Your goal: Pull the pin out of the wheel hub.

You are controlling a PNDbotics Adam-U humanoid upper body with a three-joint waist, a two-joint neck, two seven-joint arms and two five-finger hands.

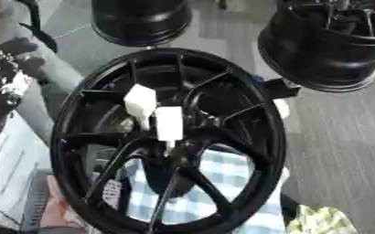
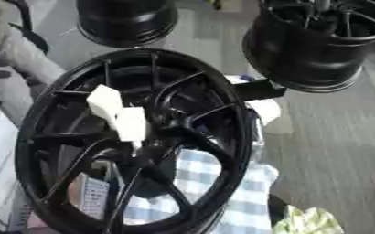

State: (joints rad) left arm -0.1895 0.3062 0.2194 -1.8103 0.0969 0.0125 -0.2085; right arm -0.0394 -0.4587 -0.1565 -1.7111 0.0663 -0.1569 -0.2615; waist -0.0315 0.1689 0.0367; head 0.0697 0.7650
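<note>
Setting: grey floor (image 1: 334, 137); 2 spare black rims (image 1: 331, 43) stand behind.
Support: blue-white checked cloth (image 1: 222, 183) beneath.
Wheel hub (image 1: 247, 98): black, spoked, tilted toward camera, centre frame.
Pin: 2 white block-shaped pieces (image 1: 155, 114) at hub centre; which is the pin, cannot tell.
Handling, judged: hub heavy and rigid; pin light, stiff. Grasp the exposed white end, pull straight along its axis.
Robot hands: left at the left edge of the left eye view; right not identifiable.
Other: person's bare hand (image 1: 56, 211) at lower left rim.
</note>
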